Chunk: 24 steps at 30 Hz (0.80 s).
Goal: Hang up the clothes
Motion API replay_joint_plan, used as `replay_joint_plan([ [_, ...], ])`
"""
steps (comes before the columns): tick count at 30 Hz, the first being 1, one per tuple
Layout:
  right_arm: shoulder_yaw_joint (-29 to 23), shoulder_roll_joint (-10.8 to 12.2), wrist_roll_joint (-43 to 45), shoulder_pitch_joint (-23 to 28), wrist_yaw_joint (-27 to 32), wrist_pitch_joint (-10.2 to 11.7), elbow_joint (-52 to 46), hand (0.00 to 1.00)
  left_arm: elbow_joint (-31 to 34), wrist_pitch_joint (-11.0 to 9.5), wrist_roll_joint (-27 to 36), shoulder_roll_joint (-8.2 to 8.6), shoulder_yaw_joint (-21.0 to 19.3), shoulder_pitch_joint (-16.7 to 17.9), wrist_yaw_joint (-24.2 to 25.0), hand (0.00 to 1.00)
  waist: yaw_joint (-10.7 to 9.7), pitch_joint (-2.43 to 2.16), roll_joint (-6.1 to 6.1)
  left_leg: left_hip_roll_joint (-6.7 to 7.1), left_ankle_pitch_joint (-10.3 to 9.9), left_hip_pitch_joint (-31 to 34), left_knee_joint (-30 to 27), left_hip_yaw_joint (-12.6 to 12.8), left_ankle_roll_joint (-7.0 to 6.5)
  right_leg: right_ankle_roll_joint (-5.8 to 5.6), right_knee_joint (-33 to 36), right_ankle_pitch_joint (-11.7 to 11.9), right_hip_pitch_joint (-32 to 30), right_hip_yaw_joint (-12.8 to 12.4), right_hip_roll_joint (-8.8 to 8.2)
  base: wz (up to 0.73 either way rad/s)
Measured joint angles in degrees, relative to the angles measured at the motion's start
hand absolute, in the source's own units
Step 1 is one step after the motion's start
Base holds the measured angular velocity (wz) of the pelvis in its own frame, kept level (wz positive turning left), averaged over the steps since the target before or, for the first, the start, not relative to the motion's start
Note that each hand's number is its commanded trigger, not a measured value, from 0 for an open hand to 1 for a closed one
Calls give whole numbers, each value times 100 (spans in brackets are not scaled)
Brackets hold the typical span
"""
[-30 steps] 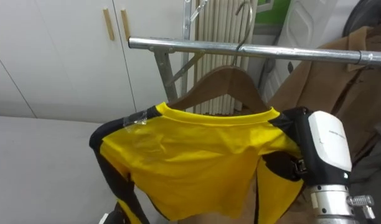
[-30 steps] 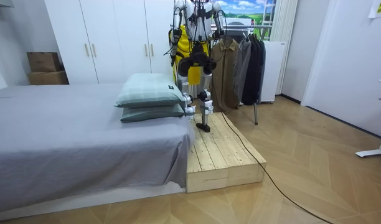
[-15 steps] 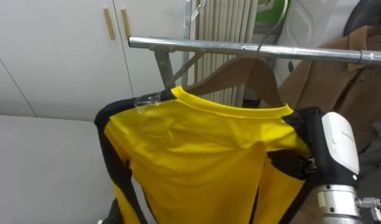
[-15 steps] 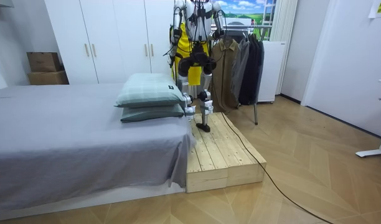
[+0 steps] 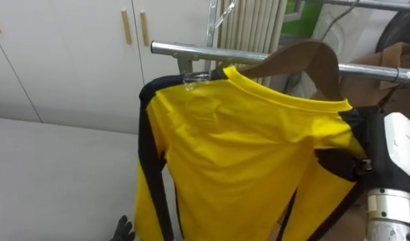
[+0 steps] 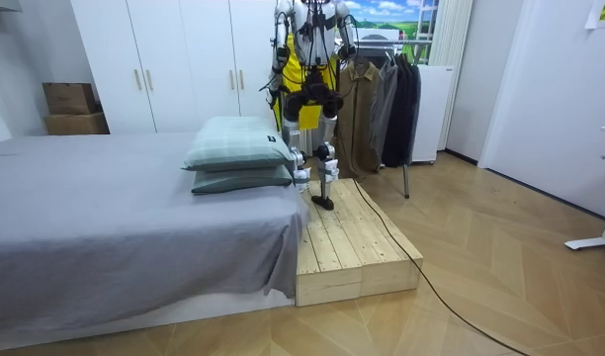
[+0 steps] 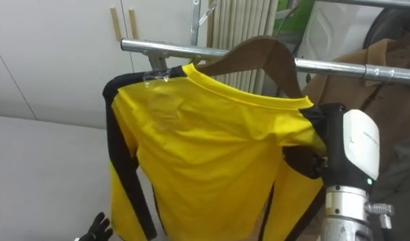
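Yellow black-sleeved jersey (image 5: pixel 245 154) on brown wooden hanger (image 5: pixel 311 48), raised level with silver metal rail (image 5: pixel 178 49), hook not seen over it, hanging judged unfinished; right hand (image 7: pixel 329 137) at jersey's shoulder, left hand (image 7: pixel 96 226) low, neither grip readable.

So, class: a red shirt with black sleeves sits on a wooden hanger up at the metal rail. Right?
No: the shirt is yellow, not red, as the left eye view shows. The black sleeves, wooden hanger and metal rail are correct.
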<state>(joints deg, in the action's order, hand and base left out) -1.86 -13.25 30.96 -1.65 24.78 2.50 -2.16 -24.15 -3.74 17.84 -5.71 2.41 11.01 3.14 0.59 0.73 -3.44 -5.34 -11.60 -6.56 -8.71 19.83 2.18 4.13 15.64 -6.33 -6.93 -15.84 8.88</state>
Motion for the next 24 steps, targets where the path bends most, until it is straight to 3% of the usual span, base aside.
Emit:
replay_joint_plan([
  [9,-193,-66,-595,-225,-544,-135,115,100,-744,13,-226,-2,-224,48,227,0,13,-9,-13,-4,0,1,4,-21,0,3,-16,0,-6,31,2,0],
  [18,-193,-301,-826,-498,-1237,-403,135,100,-733,127,-243,36,-231,102,421,0,95,-22,-63,-5,0,-6,0,-48,0,15,17,-5,-1,47,1,0],
  [24,-192,-509,-811,-727,-1787,-556,374,100,-708,216,-513,50,-279,38,418,0,142,-22,-188,-3,0,11,-3,-98,0,13,18,-6,-8,82,-7,3],
])
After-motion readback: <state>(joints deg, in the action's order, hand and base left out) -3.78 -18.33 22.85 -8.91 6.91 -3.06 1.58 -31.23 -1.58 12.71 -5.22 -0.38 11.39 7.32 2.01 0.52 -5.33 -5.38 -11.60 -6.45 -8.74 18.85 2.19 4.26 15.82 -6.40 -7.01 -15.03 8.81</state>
